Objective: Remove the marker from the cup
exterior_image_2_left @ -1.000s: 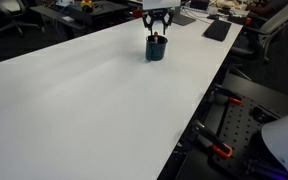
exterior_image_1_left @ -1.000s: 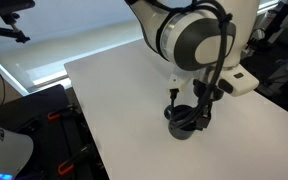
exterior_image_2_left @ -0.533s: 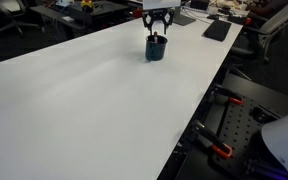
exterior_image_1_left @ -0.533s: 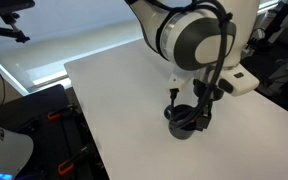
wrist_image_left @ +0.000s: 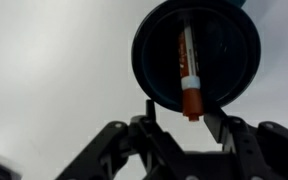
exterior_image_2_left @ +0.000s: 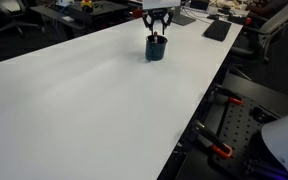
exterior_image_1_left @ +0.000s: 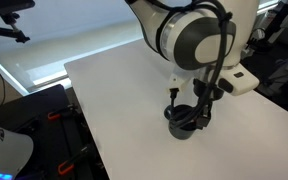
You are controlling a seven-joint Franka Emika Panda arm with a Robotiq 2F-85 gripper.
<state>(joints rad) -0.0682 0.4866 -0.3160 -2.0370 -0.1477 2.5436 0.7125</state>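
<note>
Pincer hovers just over the cup, jaws apart. Marker sits inside the cup, orange tip toward the pincer; only the wrist view shows it whole. In an exterior view the wide white counter carries the cup at its far end, with dark cluttered desks beyond. Orange-handled clamps sit along its right edge.

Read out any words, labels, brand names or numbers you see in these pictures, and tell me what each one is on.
No text can be read in any view.
Marker: any print on its barrel is too blurred to read in the wrist view.
Cup: no lettering shows on it.
Background clutter: too small to read in an exterior view.
</note>
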